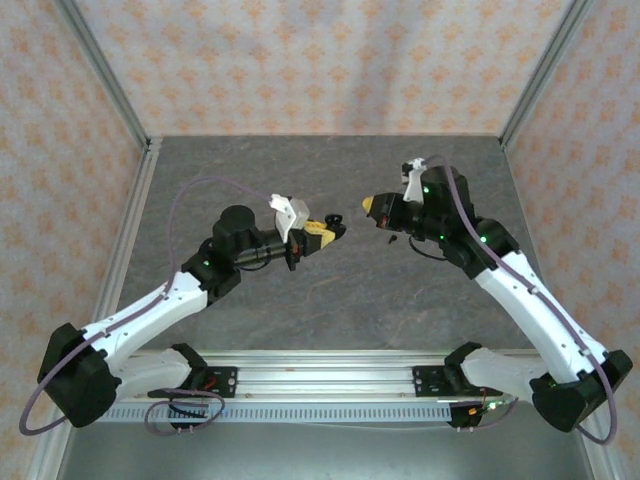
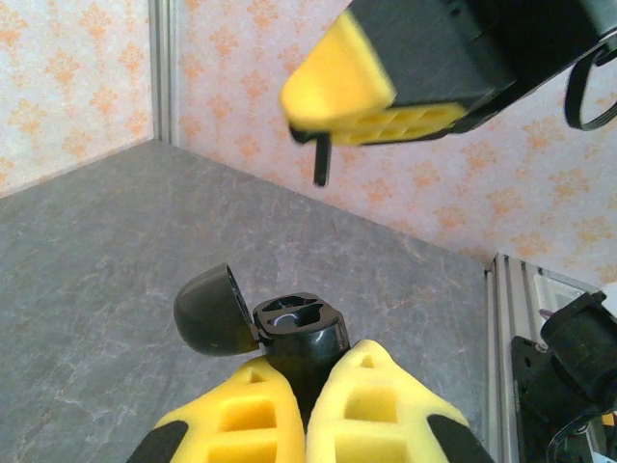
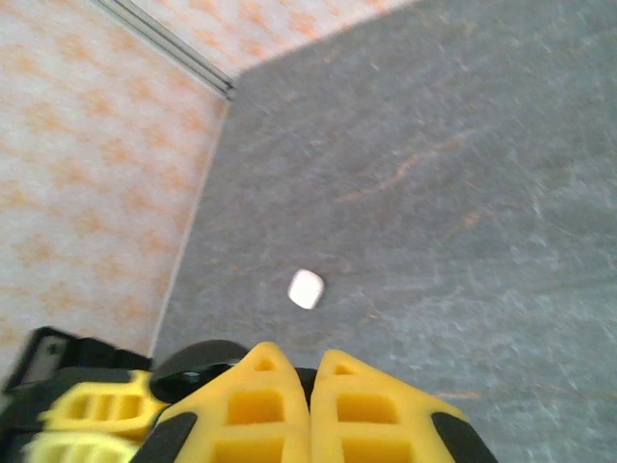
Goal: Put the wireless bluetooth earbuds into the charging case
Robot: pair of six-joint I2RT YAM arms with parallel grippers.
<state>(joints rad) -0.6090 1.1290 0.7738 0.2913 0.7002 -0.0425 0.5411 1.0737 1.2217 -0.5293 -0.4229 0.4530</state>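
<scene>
Step in hand: seating a black earbud.

Left gripper [image 2: 308, 365] is pinched on the charging case [image 2: 294, 318], with the lid [image 2: 207, 311] swung open and the sockets facing up. Right gripper [image 2: 333, 96], fingers pressed together on a black earbud [image 2: 321, 159], hangs above the case, stem down.

Next, as I judge it: line the stem up over a socket, lower it, then release. (A small white item [image 3: 306, 288] lies on the table apart from the case; too blurred to name.)

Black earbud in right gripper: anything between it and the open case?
Nothing visible. In the left wrist view the black earbud hangs from the right gripper, with only open air down to the black charging case held by the left gripper. Its lid is swung aside.
</scene>
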